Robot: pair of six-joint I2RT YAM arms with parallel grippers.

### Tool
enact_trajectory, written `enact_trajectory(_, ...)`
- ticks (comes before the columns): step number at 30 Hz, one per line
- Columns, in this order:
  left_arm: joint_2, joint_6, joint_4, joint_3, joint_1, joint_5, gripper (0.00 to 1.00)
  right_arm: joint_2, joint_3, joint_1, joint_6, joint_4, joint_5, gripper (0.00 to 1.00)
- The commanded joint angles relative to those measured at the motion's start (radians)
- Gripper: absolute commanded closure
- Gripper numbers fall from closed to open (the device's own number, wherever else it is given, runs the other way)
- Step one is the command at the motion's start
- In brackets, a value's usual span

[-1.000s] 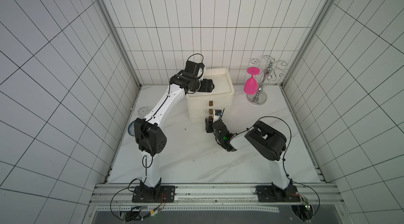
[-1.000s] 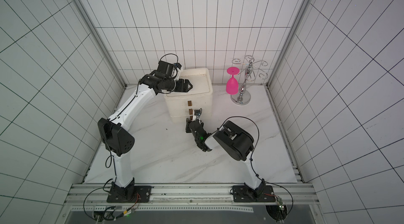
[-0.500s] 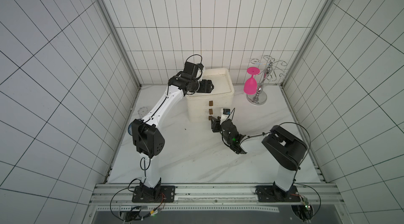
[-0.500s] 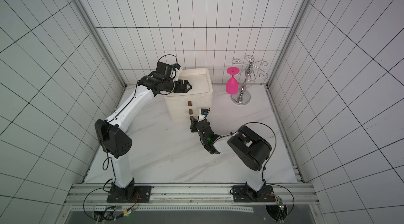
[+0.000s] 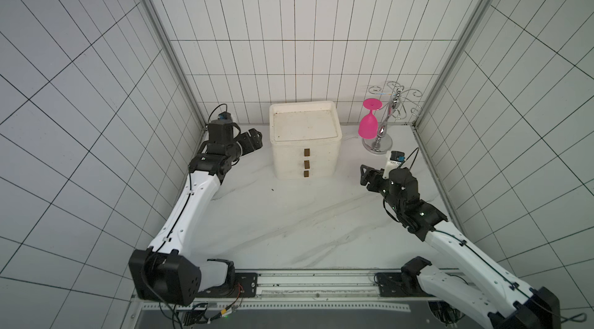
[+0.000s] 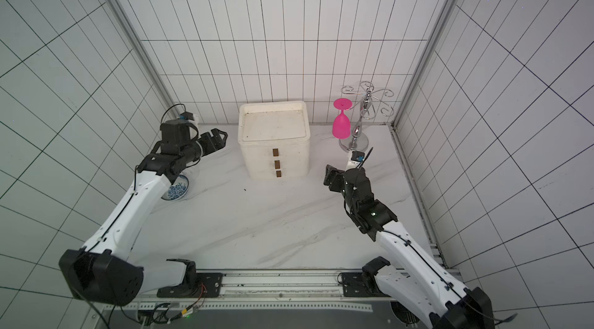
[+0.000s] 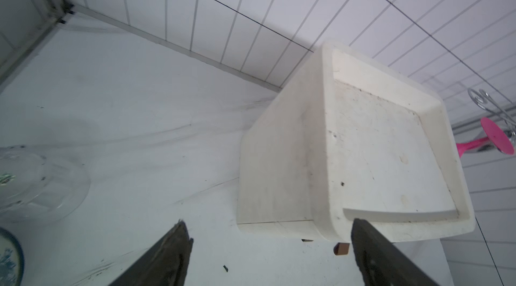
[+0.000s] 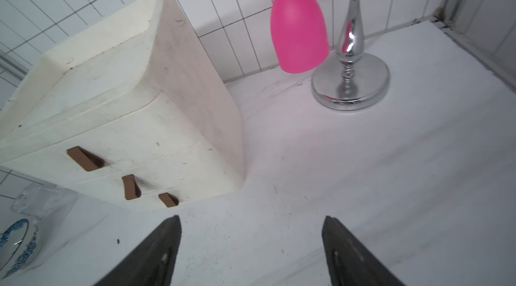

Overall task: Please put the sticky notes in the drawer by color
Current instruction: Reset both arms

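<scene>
Pretty clearly a robotics lab test cell, not a home: white grid-tiled walls with metal corner posts box in a marble-look bench, and a left arm and right arm are bolted to a front rail with loose cabling.

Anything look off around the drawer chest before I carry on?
Nothing stands out. The drawer stands upright with all three fronts shut, no sticky notes lie in view, and the pink glass hangs mouth-down on its rack.
</scene>
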Motion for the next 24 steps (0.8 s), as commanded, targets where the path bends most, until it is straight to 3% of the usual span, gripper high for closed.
enact_trajectory(1,-0.102,-0.081,0.168,-0.14,0.042,-0.099,0.02,-0.029,0.094,-0.085,-0.087,-0.251,0.001,0.1)
enact_trajectory(3,-0.137,-0.056,0.156,-0.189,0.055,-0.159,0.02,-0.018,0.113,-0.14,-0.107,-0.279,0.027,0.04)
enact_trajectory(8,-0.134,-0.027,0.172,-0.297,0.057,-0.305,0.02,0.072,0.089,-0.249,-0.117,-0.246,0.155,0.03)
enact_trajectory(13,-0.128,0.076,0.298,-0.433,0.059,-0.446,0.01,0.106,-0.005,-0.296,-0.198,-0.07,0.256,0.02)
enact_trajectory(18,-0.134,0.162,0.708,-0.686,0.057,-0.577,0.01,0.077,-0.18,-0.335,-0.282,0.241,0.195,0.0)
enact_trajectory(21,-0.108,0.231,0.972,-0.817,0.059,-0.546,0.01,0.09,-0.255,-0.371,-0.325,0.387,0.176,0.0)
enact_trajectory(24,-0.031,0.281,1.113,-0.853,0.062,-0.541,0.01,0.123,-0.321,-0.427,-0.332,0.52,0.141,0.0)
